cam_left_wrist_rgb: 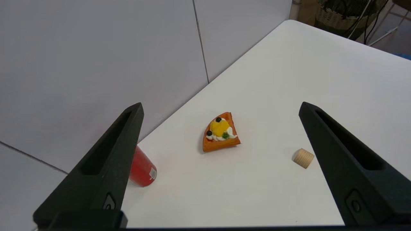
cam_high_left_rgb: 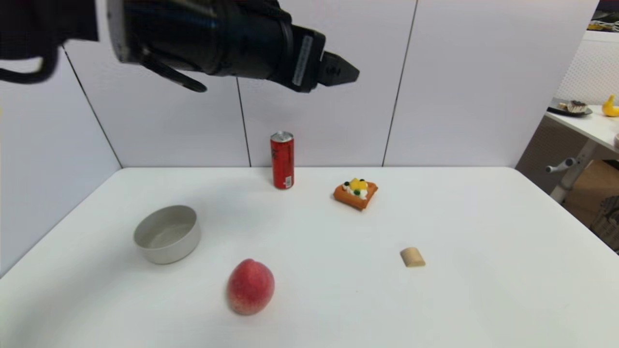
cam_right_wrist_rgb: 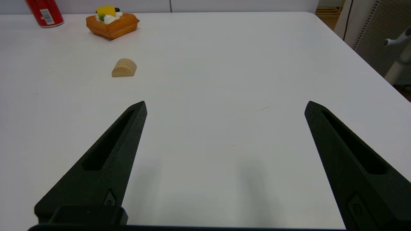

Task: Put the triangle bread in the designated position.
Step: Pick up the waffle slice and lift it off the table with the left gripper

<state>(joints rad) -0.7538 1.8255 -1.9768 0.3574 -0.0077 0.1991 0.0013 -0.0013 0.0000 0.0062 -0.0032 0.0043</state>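
The left hand (cam_left_wrist_rgb: 220,107) hangs high above the worktop (cam_high_left_rgb: 483,270), fingers (cam_left_wrist_rgb: 112,154) spread wide and holding nothing. The right hand (cam_right_wrist_rgb: 224,106) sits low, likewise spread and unladen.

The left arm (cam_high_left_rgb: 208,38) is seen as a chunky black cylinder with a pale band at the back, a white label strip near the front, and a loose black cable. Long, tapered matte black fingers (cam_left_wrist_rgb: 106,160) are shown, each with a slot cut in.
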